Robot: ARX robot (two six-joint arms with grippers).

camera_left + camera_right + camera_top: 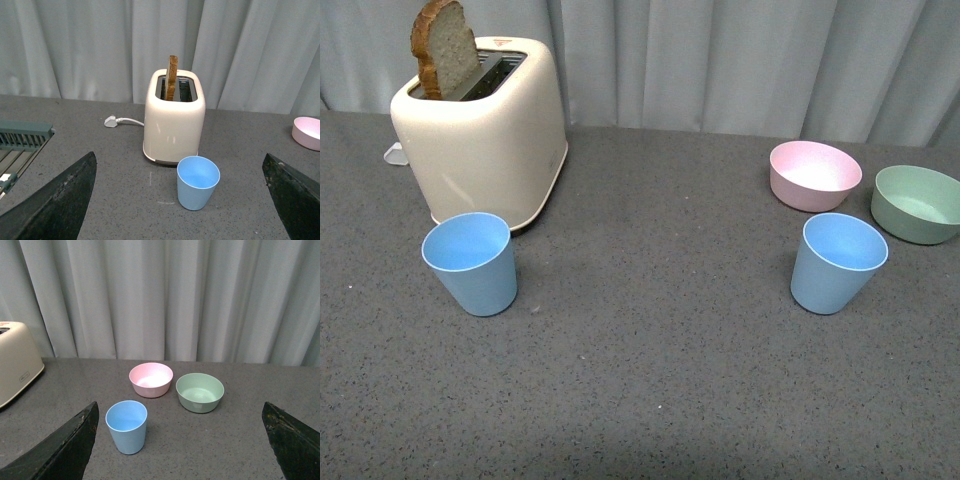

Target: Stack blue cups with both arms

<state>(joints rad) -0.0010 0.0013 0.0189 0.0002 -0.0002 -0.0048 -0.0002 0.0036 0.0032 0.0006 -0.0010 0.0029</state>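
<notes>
Left wrist view: left gripper (179,156) agape

Grey table (660,390) carries toaster (485,140), two blue cups (470,265) (838,265), pink bowl (814,177), green bowl (918,205).

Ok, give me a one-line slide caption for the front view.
Left blue cup stands before the toaster with bread; right blue cup beside the pink bowl and green bowl.

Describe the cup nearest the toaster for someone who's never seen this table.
Find the cream toaster with a bread slice sticking up, at the table's far left. Directly in front of it stands an upright light-blue cup. The other blue cup stands far right, beside the pink bowl and green bowl.
</notes>
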